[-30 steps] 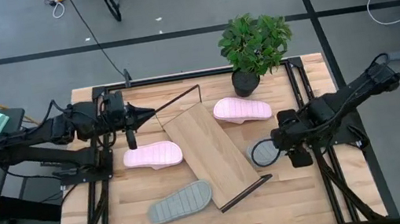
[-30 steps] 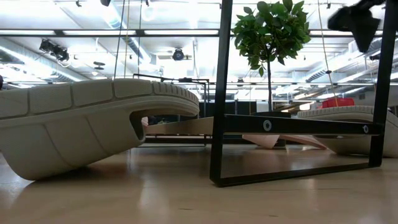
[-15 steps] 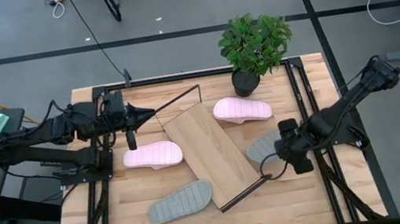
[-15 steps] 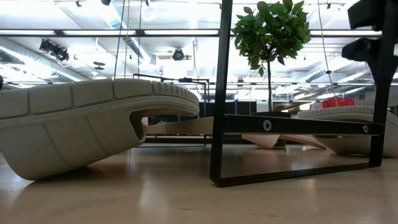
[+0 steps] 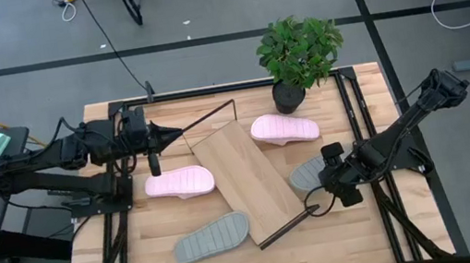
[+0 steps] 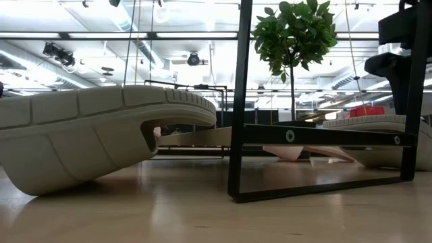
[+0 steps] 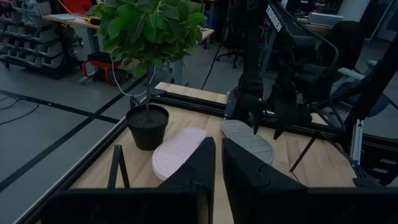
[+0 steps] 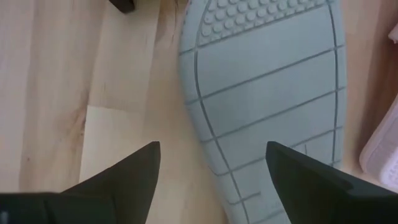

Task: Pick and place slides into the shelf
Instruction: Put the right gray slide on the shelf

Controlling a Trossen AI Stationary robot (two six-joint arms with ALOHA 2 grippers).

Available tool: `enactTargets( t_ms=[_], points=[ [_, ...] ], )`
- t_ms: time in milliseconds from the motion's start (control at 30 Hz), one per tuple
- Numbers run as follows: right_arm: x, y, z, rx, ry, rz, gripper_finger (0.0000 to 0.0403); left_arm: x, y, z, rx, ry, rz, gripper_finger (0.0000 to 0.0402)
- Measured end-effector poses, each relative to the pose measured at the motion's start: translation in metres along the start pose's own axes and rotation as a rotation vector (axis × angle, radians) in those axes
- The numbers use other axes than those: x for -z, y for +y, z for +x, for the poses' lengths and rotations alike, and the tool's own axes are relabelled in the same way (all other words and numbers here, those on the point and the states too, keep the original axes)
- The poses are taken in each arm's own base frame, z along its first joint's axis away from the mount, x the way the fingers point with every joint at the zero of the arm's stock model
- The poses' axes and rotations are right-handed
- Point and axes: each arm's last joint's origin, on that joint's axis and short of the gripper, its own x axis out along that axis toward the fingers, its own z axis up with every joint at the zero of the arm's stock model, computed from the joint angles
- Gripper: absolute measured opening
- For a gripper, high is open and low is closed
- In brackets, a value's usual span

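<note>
Two pale pink slides [image 5: 179,183] [image 5: 284,129] lie on either side of the light-wood shelf [image 5: 247,178], which rests flat and askew on the table. One grey-green slide [image 5: 212,237] lies sole up near the front edge. The other grey-green slide [image 5: 305,175] lies sole up right of the shelf. My right gripper [image 5: 327,174] hangs open just above that slide's ridged sole [image 8: 267,81], one finger over the sole and one over bare table. My left gripper [image 5: 175,135] is shut and waits near the shelf's far wire frame [image 5: 209,117].
A potted plant [image 5: 298,52] stands at the far edge beside the far pink slide. The shelf's near wire frame [image 5: 287,226] stands upright close to my right gripper. Bare tabletop [image 5: 362,234] lies along the near right corner.
My right gripper has come down and shifted slightly toward the table's left, from beside the grey-green slide to just over its sole. The slides and shelf have stayed in place.
</note>
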Motion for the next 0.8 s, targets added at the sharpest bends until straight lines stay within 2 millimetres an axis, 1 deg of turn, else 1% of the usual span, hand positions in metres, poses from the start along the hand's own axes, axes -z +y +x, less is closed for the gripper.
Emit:
enactTargets(
  t_ms=[133, 300, 533, 667, 800],
  points=[
    [-0.004, 0.003, 0.01, 0.02, 0.034, 0.038, 0.03, 0.0, 0.0, 0.0, 0.0, 0.0, -0.001, 0.0033],
    [-0.007, 0.005, 0.021, 0.101, 0.053, 0.108, 0.03, 0.0, 0.0, 0.0, 0.0, 0.0, -0.001, 0.0025],
    [-0.009, 0.006, 0.029, 0.169, 0.06, 0.185, 0.029, 0.0, 0.0, 0.0, 0.0, -0.001, -0.003, 0.0028],
    [-0.01, 0.007, 0.033, 0.188, 0.06, 0.214, 0.0273, 0.0, 0.0, 0.0, 0.0, -0.001, -0.007, 0.0032],
    [-0.011, 0.008, 0.036, 0.189, 0.059, 0.242, 0.0235, 0.0, 0.0, 0.0, -0.001, 0.004, -0.006, 0.0026]
  ],
)
